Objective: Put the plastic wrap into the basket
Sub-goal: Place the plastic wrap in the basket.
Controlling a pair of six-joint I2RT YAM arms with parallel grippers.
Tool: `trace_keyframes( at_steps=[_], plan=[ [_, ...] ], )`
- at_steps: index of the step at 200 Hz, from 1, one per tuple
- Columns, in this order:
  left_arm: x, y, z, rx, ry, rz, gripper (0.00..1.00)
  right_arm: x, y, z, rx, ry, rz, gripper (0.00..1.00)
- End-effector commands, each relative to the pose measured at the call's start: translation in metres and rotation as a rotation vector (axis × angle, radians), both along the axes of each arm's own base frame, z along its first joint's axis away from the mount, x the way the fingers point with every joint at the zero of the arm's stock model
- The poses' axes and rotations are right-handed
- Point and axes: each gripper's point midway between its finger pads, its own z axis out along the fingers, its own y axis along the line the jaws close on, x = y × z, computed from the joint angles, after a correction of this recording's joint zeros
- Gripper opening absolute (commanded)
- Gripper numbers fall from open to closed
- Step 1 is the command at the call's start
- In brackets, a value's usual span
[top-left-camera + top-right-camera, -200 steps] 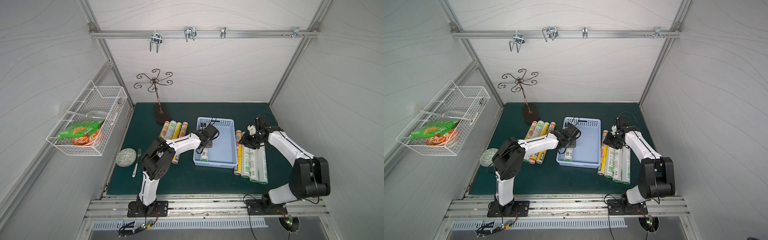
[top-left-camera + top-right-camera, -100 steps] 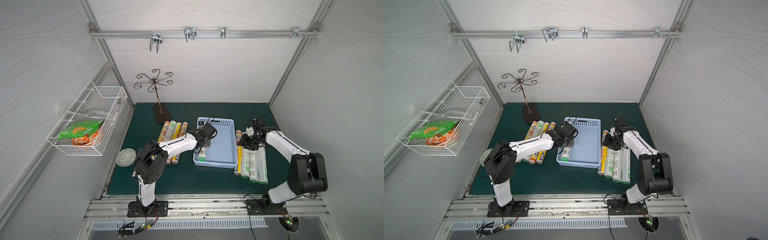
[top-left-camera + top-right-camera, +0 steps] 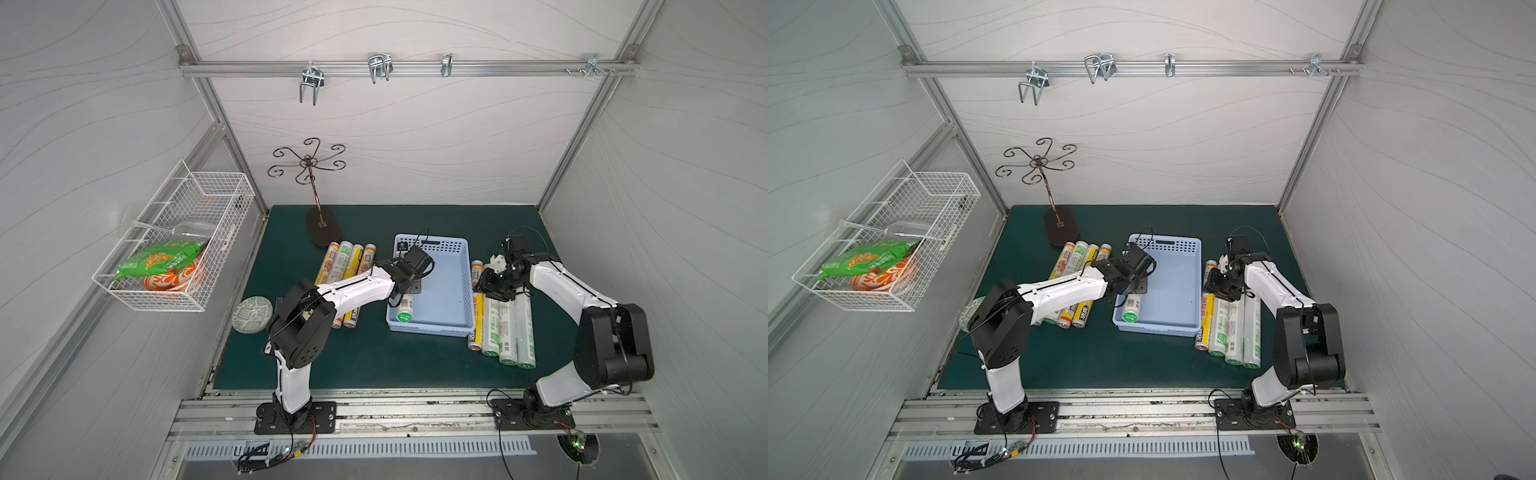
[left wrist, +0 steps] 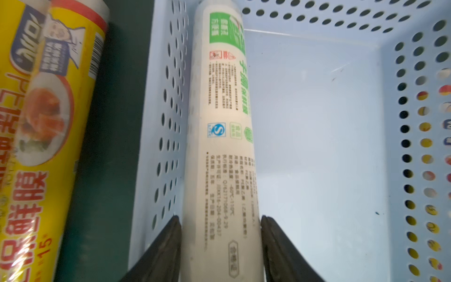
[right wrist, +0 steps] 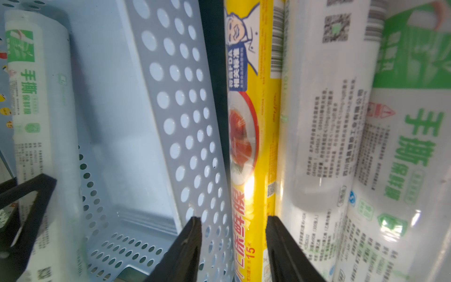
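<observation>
The left gripper [image 4: 220, 219] is inside the shallow light-blue perforated plastic basket [image 4: 168, 97]. Its fingers press on both sides of a white plastic wrap roll with green print [image 4: 219, 122], which is held above the basket floor along one long wall. The right gripper [image 5: 233, 218] is outside, with its fingers apart and not yet closed, astride a yellow plastic wrap roll with a food picture [image 5: 251, 146]. This roll lies on the dark green mat [image 3: 374, 365] just beside the other long wall. I think the danger is here: one finger has very little room between roll and wall, so it may push the basket, and the other may disturb the neighbouring white rolls [image 5: 324, 122]. Four more rolls [image 3: 349, 266] lie on the mat.
</observation>
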Motion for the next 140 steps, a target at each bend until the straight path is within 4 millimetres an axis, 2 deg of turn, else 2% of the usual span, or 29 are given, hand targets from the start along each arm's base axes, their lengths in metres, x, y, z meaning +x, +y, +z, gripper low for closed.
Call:
trace_keyframes(
  at_steps=[1,26,42,64,102,140],
  plan=[
    [0.015,-0.019,0.006,-0.045,-0.026,-0.002,0.55,-0.002,0.0,-0.005,-0.017,0.011,0.011,0.48],
    [0.015,-0.018,0.006,-0.027,-0.015,-0.004,0.61,-0.002,0.0,-0.003,-0.014,0.01,0.013,0.48],
    [0.015,-0.016,0.012,-0.017,-0.024,-0.004,0.7,-0.002,0.0,-0.002,-0.014,0.01,0.013,0.48],
    [0.014,-0.013,0.025,-0.013,-0.038,-0.014,0.75,-0.002,0.0,-0.003,-0.014,0.013,0.011,0.49],
    [0.006,-0.001,0.062,-0.013,-0.085,-0.032,0.86,-0.001,-0.001,-0.005,-0.017,0.018,0.007,0.5],
    [-0.002,0.028,0.105,0.03,-0.179,-0.026,0.97,-0.001,0.0,-0.011,-0.015,0.029,0.004,0.5]
  ],
)
